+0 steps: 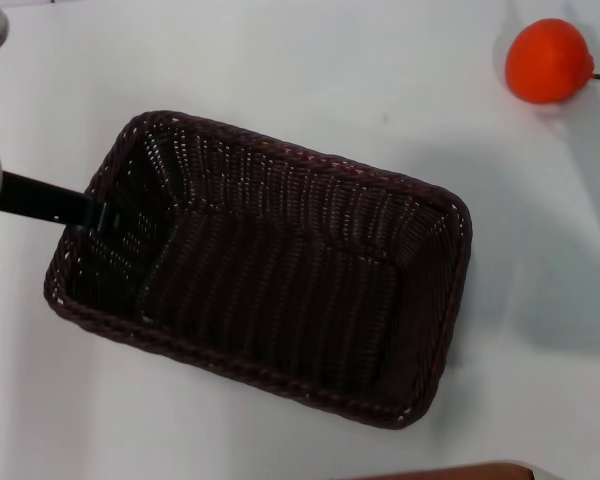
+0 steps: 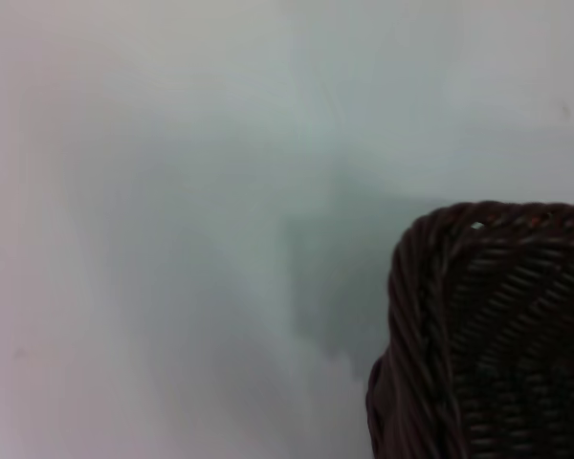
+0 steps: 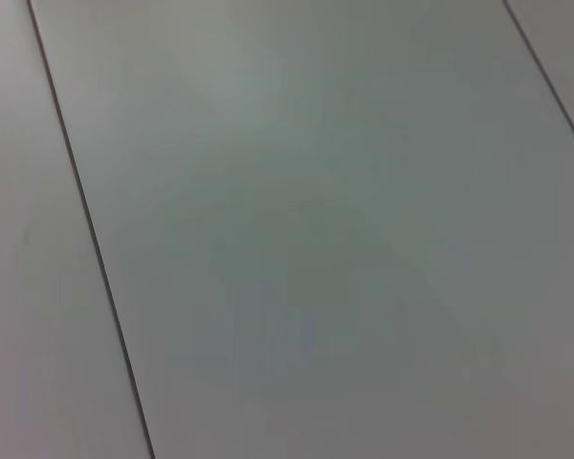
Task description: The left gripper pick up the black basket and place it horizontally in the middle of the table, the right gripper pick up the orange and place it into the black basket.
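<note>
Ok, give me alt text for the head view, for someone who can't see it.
A large black basket, empty and lying at a slant, fills the middle of the white table. The left gripper reaches in from the left, its black finger at the basket's left end wall. The orange sits apart, at far right.

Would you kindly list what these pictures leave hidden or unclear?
- Left gripper, head view: its fingers merge with the black basket wall, so the grip is unreadable.
- Right gripper: in no view.
- Basket, left wrist view: cut off by the frame, one corner visible.
- Orange: head view only.
</note>
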